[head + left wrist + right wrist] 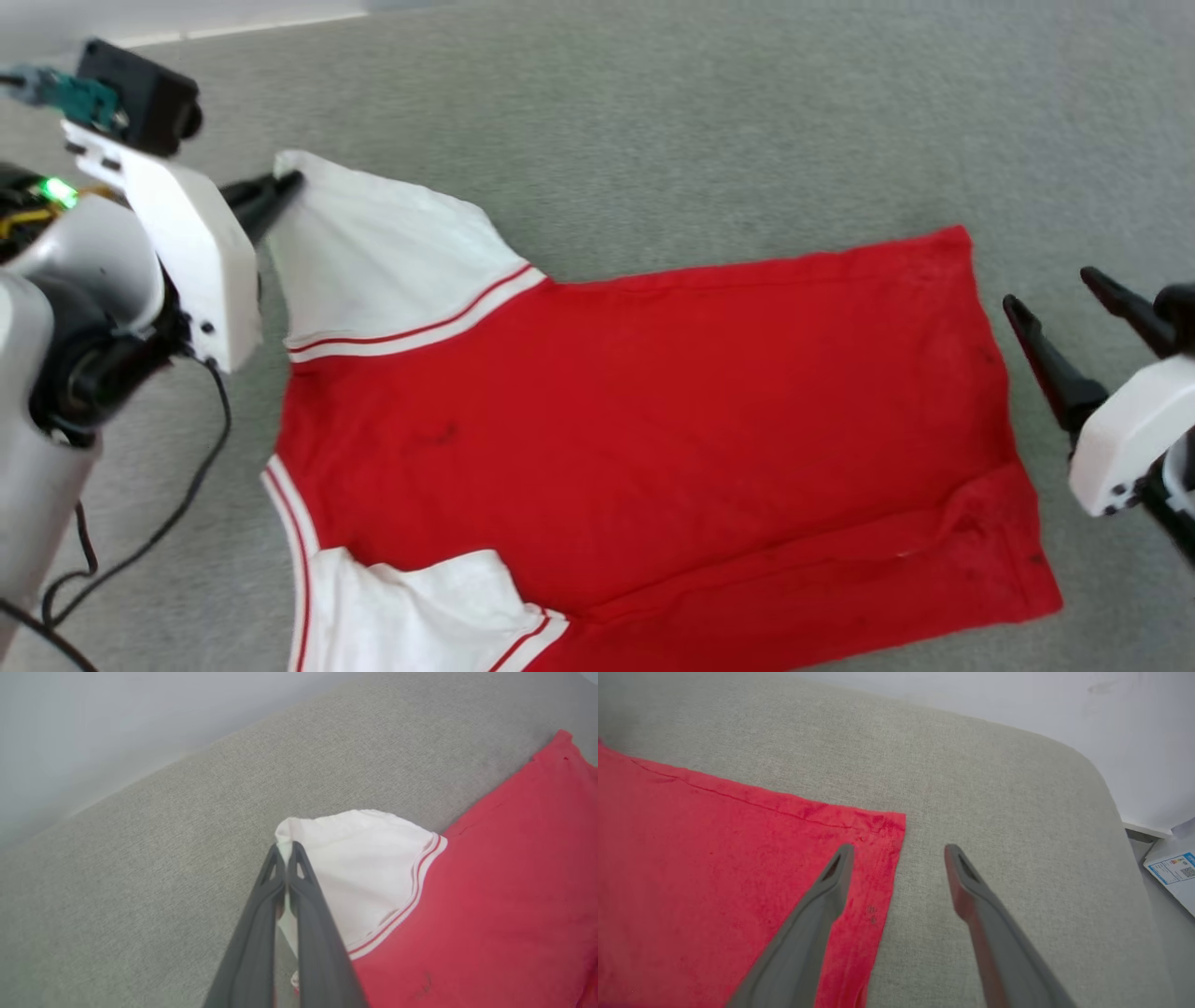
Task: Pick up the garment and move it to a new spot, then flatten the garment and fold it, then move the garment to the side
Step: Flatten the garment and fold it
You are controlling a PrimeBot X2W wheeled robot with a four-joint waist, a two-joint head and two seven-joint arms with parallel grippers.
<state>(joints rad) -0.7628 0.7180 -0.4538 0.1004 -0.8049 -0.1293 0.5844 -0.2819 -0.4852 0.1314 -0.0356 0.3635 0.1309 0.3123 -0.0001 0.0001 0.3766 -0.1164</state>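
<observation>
- The garment [653,420] lies spread on the grey fabric-covered worktop [747,112], collar end toward the robot's left and hem toward its right. The body is mostly flat, with a soft ridge running near its lower edge.
- The far white sleeve [373,252] is drawn out to a point. The near white sleeve [411,607] lies rumpled against the body.
- The left tool [285,851] is closed, pinching the outer edge of the far sleeve.
- The right tool [900,848] is wide open and holds nothing. It hangs at the hem corner [882,826], one finger over red cloth and the other over bare worktop.
- My reading is that flattening is in hand, or the first fold is just starting.
- The next move likely calls for the right tool to close on the hem corner. Both tools can then pull the cloth taut, or carry that edge over, without dragging the thin fabric into wrinkles.
- The upturned red face shows no lettering I can make out.
- A blue-and-white label [1174,870] with a square code sits beyond the worktop's edge, too small to read.
</observation>
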